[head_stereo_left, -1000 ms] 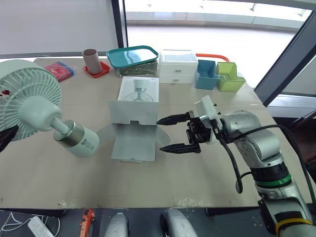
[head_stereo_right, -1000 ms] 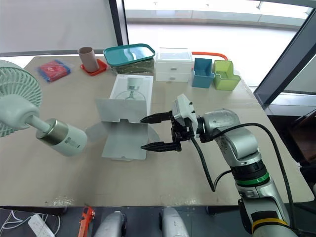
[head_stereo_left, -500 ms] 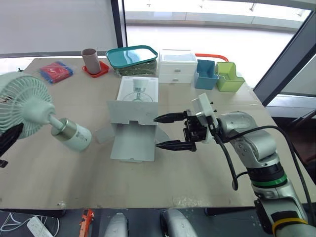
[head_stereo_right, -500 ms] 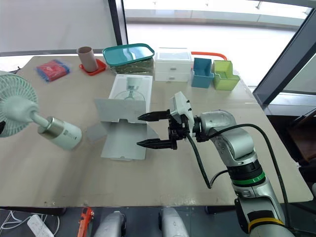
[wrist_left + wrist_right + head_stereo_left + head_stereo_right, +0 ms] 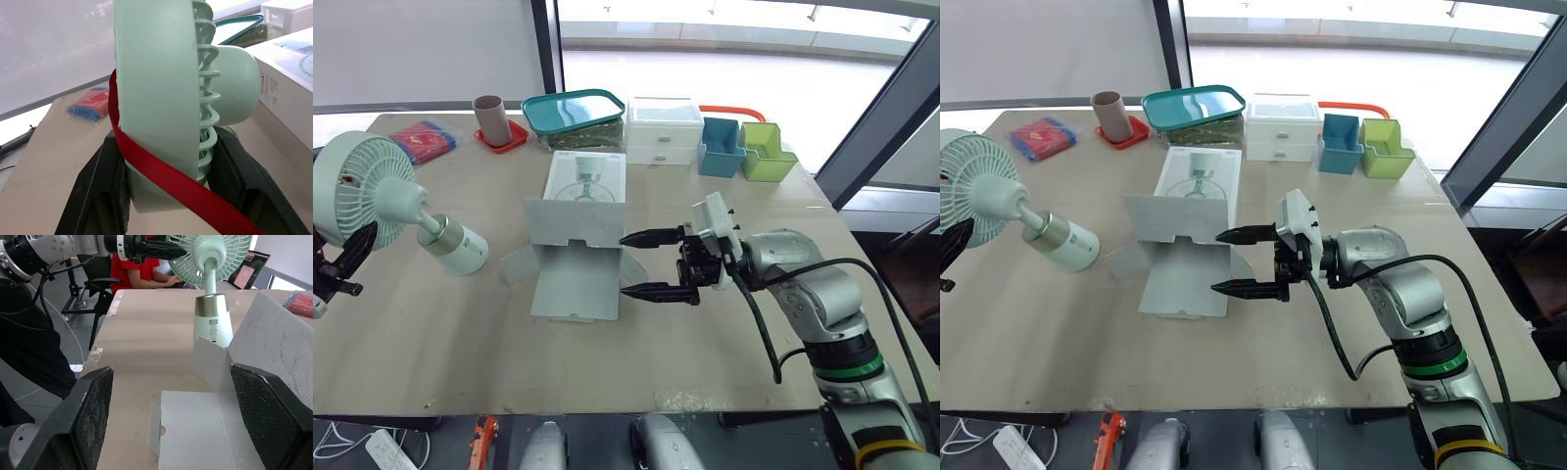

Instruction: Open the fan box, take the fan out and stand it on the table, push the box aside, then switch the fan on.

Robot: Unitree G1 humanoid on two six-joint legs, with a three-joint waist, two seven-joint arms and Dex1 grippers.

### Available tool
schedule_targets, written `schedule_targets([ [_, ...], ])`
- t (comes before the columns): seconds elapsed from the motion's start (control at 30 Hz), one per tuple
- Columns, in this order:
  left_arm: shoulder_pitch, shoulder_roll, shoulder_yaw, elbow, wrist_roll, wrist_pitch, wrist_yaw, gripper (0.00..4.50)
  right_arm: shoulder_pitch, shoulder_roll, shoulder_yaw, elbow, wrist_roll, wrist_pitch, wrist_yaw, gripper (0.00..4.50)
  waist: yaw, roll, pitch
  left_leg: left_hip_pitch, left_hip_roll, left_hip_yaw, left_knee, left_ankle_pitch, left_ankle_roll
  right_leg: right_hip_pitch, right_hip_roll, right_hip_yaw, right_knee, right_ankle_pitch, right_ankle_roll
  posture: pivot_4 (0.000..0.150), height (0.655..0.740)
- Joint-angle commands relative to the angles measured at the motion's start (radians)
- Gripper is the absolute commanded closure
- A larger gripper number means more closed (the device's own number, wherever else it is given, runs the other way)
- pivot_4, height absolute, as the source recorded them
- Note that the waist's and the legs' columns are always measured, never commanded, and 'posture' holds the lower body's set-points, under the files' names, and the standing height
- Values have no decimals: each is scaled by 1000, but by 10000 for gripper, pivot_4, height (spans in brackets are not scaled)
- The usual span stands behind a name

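A mint-green fan (image 5: 364, 192) with a silver-and-green base (image 5: 456, 248) hangs tilted over the table's left side, its base low by the tabletop. My left gripper (image 5: 168, 188) is shut on the fan's head, black fingers (image 5: 105, 191) on either side, and a red strap crosses the head. The white fan box (image 5: 586, 186) lies in the middle of the table with its front flaps (image 5: 576, 282) spread open. My right gripper (image 5: 626, 264) is open beside the box's right flap, with nothing between its fingertips.
Along the far edge stand a brown cup on a red coaster (image 5: 495, 120), a teal-lidded container (image 5: 576, 110), white drawers (image 5: 666, 130), a blue bin (image 5: 722, 147) and a green bin (image 5: 769, 152). A red-and-blue packet (image 5: 423, 140) lies far left. A person in red (image 5: 142, 271) sits beyond the table's left.
My left gripper has carried the fan down and away from the camera, and the base now sits lower, near the tabletop. The right gripper has barely shifted and stays open.
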Motion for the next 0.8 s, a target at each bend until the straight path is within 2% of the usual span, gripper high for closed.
schedule_targets([
  [0.03, -67, 13, -38, 17, 71, -5, 57, 28414, 14, -13, -26, -59, -1, -5, -18, 6077, 1, 0, 0, 0, 0, 0, 0, 0, 0, 0, 0, 0, 0, 0, 0, 1500, 7400],
  [0.37, -82, 4, -87, 17, 98, 83, 92, 28414, 31, -19, -26, -73, -5, -6, -26, 6077, 2, 0, 0, 0, 0, 0, 0, 0, 0, 0, 0, 0, 0, 0, 0, 1500, 7400],
  [0.8, -140, -16, -78, 29, 80, 150, 128, 28414, 28, -25, -20, -70, -14, -10, -26, 6077, 2, 1, 0, 3, 0, 0, 0, 0, 0, 2, 0, 0, 1, 0, 0, 1500, 7400],
])
